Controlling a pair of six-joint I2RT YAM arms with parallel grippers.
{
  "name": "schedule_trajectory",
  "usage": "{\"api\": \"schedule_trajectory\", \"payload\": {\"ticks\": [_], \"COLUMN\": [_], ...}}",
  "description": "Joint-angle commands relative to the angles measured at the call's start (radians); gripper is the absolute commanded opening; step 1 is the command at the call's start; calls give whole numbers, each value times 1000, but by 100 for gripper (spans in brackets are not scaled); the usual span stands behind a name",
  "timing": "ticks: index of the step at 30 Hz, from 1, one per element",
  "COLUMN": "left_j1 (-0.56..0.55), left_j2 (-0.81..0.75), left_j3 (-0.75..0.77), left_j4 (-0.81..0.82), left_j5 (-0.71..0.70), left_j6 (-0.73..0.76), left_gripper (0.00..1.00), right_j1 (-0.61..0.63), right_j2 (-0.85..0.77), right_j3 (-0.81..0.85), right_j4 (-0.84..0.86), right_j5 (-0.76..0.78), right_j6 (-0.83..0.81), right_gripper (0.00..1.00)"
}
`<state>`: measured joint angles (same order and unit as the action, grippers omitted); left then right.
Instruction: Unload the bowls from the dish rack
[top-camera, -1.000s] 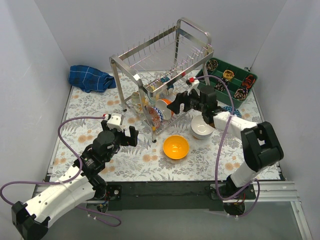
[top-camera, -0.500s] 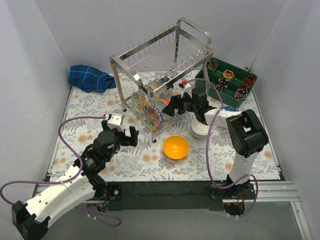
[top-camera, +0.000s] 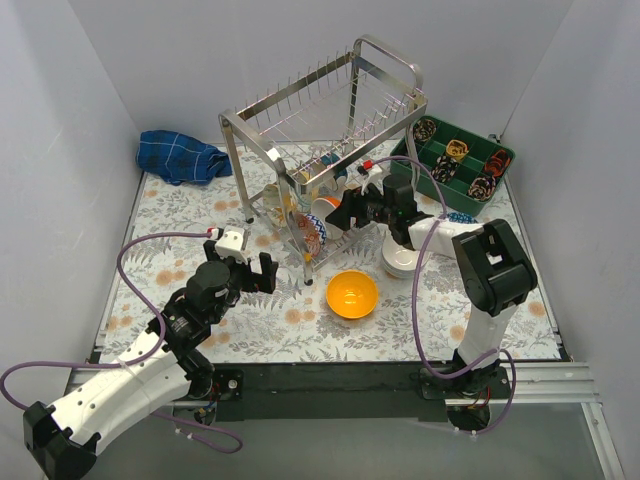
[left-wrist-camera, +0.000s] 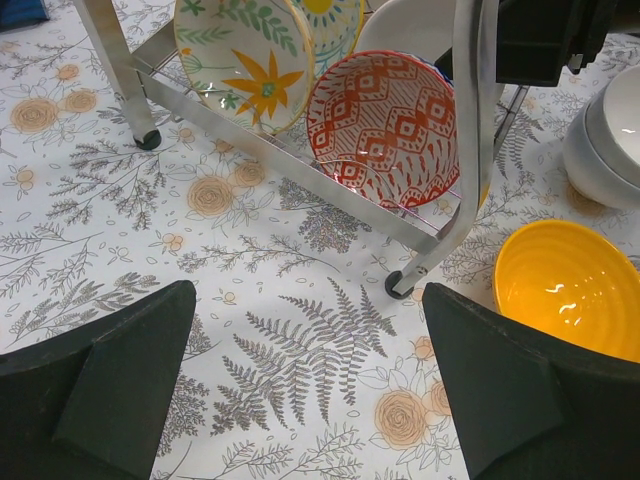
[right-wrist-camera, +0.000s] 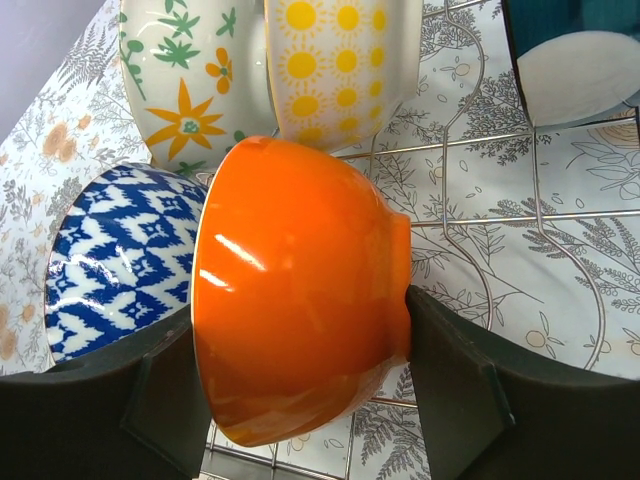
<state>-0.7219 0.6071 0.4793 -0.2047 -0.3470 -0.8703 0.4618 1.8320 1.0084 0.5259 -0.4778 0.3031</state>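
Observation:
The steel dish rack (top-camera: 330, 130) stands at the back middle. On its lower tier several bowls stand on edge: an orange bowl (right-wrist-camera: 300, 290), a blue patterned one (right-wrist-camera: 120, 260) with a red-and-white inside, a cream floral one (right-wrist-camera: 190, 70) and a yellow-dotted one (right-wrist-camera: 335, 60). My right gripper (right-wrist-camera: 300, 335) reaches into the lower tier (top-camera: 340, 212) and is shut on the orange bowl, one finger at its rim, the other at its foot. A yellow-orange bowl (top-camera: 352, 293) and a white bowl (top-camera: 400, 258) sit on the table. My left gripper (left-wrist-camera: 310, 390) is open and empty over the mat, in front of the rack (top-camera: 240, 272).
A green divided tray (top-camera: 465, 160) with small items stands at the back right. A blue cloth (top-camera: 180, 157) lies at the back left. The rack's front leg and caster (left-wrist-camera: 400, 285) stand between my left gripper and the yellow-orange bowl (left-wrist-camera: 570, 290).
My right gripper has moved down a little at the rack's lower tier, onto the orange bowl. The left arm has not moved.

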Motion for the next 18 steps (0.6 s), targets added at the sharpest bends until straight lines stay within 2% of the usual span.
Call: {"api": "schedule_trajectory", "payload": {"ticks": [1,7,13,18], "left_j1": [6,6,6,4], "left_j2": [-7,-7,-9,-6], "left_j3": [24,24,25,25], "left_j4": [8,10,8,8], "left_j5": [23,40,55,74], "left_j6": [10,7,5,4], "left_gripper": [98,98,98,98], "right_j1": [11,31,49,48], "right_j2": [-82,-145,-218,-267], "right_j3": [24,30,9,-13], "right_j4": [26,-44,-72,-72], "right_j5": [-7,94,221,265], "right_j6": [25,-65,-148,-162], "right_gripper": [28,20,16,12]}}
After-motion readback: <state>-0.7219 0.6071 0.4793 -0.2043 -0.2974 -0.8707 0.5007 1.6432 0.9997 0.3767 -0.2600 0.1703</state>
